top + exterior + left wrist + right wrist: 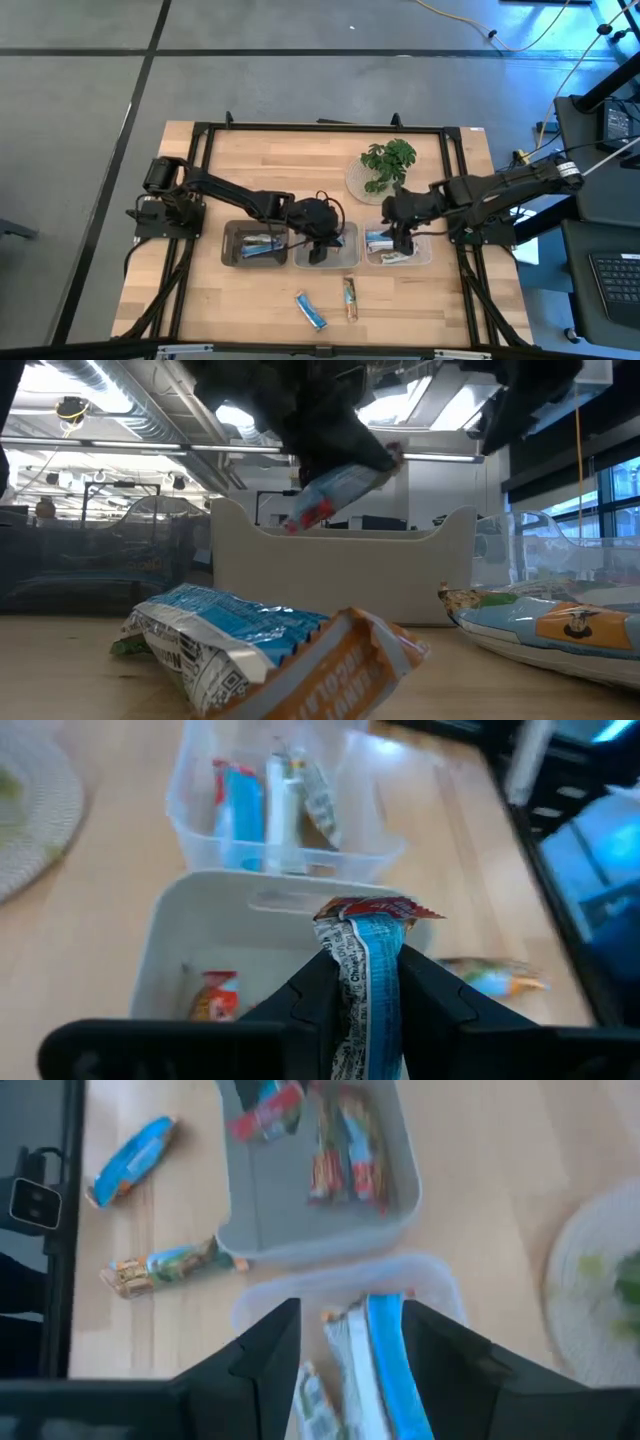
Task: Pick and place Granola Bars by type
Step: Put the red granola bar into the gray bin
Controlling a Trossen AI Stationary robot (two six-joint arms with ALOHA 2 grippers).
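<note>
My left gripper (320, 243) hangs over the middle tray (345, 262), shut on a blue granola bar with a red end (362, 960). The low view shows that bar (340, 488) above the tray's wall (340, 570). A red-brown bar (213, 997) lies in this tray. My right gripper (402, 240) stands open above the clear right tray (422, 258), which holds a blue bar (385, 1365) and silvery ones. The left tray (232, 252) holds more bars. A blue bar (311, 310) and a green-brown bar (350, 297) lie flat on the table nearer the front edge. My left gripper pinches the blue bar between its two fingers (320, 985). The bar lies along the fingers, and its red crimped end (375, 908) sticks out past the tips. The fingers slant down from the table's left. The bar hangs tilted, clear of the middle tray.
A leafy plant on a round plate (385, 168) stands just beyond the right tray. The three trays sit side by side in a row across the table's middle. Bare wood lies along the front edge around the two loose bars.
</note>
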